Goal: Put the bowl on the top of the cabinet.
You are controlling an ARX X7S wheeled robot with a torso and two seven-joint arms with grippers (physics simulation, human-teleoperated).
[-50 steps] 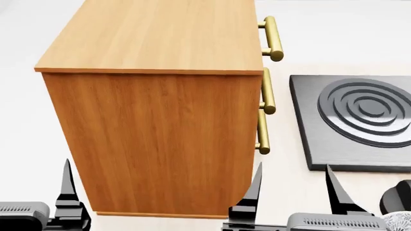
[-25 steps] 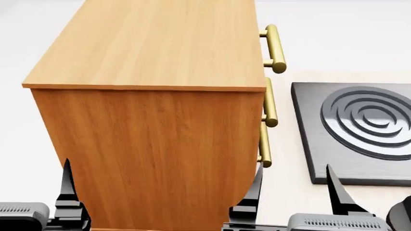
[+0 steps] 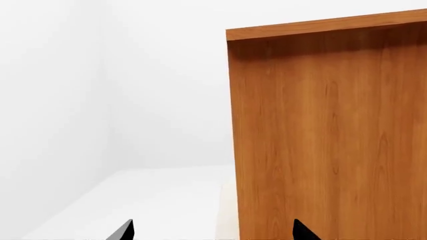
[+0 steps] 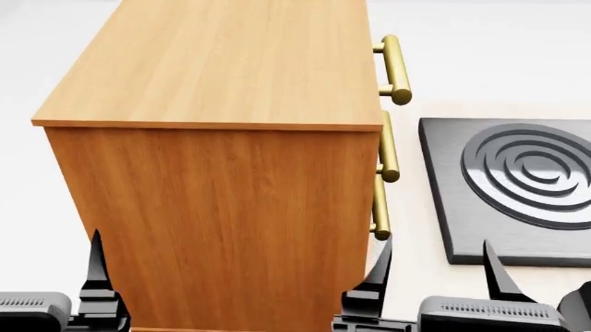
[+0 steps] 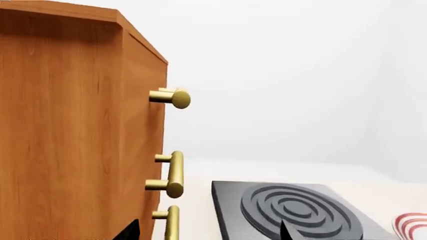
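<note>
What looks like the bowl's red-and-white rim just shows at the right wrist view's lower right edge; I expect it rigid, smooth, breakable, best pinched at the rim. Both jaws stand wide, empty, below the cabinet [image 4: 217, 83].

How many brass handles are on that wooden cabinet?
3, all on the cabinet side that faces the dark ringed slab: a top handle, a middle handle, and a bottom handle. More could be hidden lower down or on other sides.
</note>
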